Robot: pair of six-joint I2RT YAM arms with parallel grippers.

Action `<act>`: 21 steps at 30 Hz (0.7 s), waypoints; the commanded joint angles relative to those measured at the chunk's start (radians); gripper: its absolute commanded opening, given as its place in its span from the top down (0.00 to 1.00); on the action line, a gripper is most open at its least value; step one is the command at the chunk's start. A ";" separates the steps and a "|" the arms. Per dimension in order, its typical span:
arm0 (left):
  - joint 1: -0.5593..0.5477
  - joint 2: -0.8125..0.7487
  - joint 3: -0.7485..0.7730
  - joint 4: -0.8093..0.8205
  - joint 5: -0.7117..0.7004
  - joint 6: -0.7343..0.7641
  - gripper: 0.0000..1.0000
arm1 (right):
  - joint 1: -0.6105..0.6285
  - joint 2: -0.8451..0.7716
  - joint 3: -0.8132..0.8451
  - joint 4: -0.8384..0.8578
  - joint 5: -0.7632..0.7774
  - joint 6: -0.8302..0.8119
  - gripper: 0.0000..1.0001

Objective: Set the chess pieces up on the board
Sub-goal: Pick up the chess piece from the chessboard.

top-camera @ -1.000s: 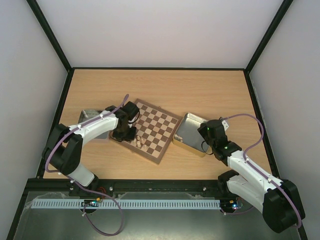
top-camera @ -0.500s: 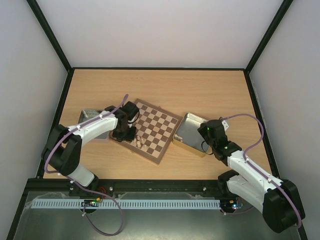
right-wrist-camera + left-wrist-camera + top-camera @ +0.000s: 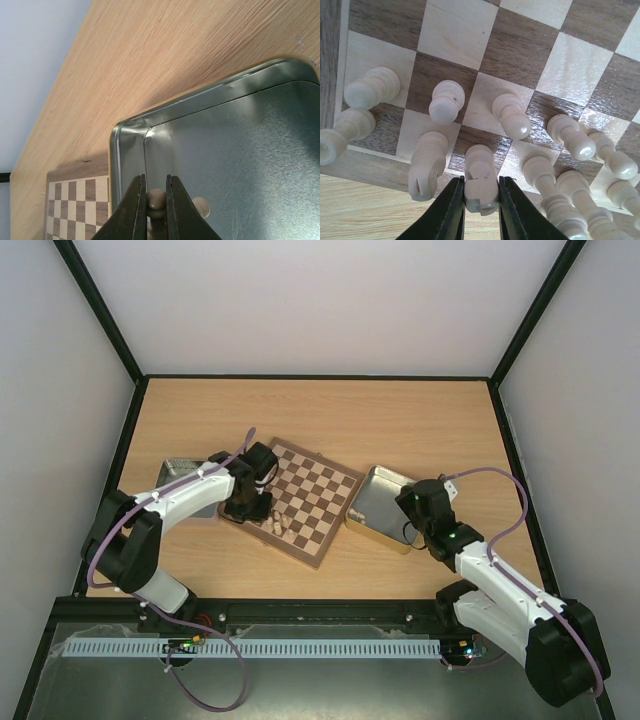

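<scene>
Scarcely shifting, left end effector is pinching a chessman onto the board; right end effector is clamping a second piece.

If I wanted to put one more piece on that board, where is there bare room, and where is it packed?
The board's middle and far squares, out to its rim beside the gold tin, are bare. Crowded: the near-left corner, where pale pieces cluster and the left fingers clasp one.
</scene>
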 commanded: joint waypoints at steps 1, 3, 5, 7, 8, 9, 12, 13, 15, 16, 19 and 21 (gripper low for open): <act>0.007 -0.016 -0.006 0.004 -0.018 -0.004 0.82 | -0.003 -0.020 -0.006 -0.005 0.023 -0.008 0.98; 0.006 -0.022 0.005 -0.008 -0.028 -0.005 0.84 | -0.003 -0.021 -0.005 -0.007 0.024 -0.008 0.98; 0.006 -0.037 0.020 -0.026 -0.039 -0.006 0.84 | -0.003 -0.023 -0.005 -0.008 0.023 -0.007 0.98; 0.005 -0.056 0.039 -0.053 -0.042 -0.006 0.84 | -0.003 -0.026 -0.004 -0.009 0.023 -0.007 0.98; 0.005 -0.065 0.050 -0.066 -0.045 -0.006 0.84 | -0.003 -0.027 -0.004 -0.010 0.023 -0.006 0.98; 0.004 -0.075 0.062 -0.082 -0.048 -0.007 0.84 | -0.003 -0.030 -0.004 -0.010 0.023 -0.006 0.98; -0.001 -0.098 0.108 -0.121 -0.051 -0.010 0.84 | -0.003 -0.035 -0.004 -0.011 0.024 -0.003 0.98; -0.005 -0.104 0.128 -0.131 -0.049 -0.013 0.84 | -0.003 -0.035 -0.003 -0.012 0.024 -0.003 0.98; -0.025 -0.107 0.171 -0.151 -0.045 -0.019 0.84 | -0.003 -0.038 -0.004 -0.014 0.026 -0.001 0.98; -0.039 -0.104 0.194 -0.159 -0.045 -0.021 0.84 | -0.003 -0.040 -0.004 -0.016 0.026 0.000 0.98; -0.094 -0.085 0.258 -0.174 -0.044 -0.033 0.83 | -0.003 -0.044 -0.007 -0.019 0.026 0.001 0.98; -0.137 -0.065 0.293 -0.174 -0.037 -0.038 0.83 | -0.003 -0.049 -0.008 -0.023 0.027 0.002 0.98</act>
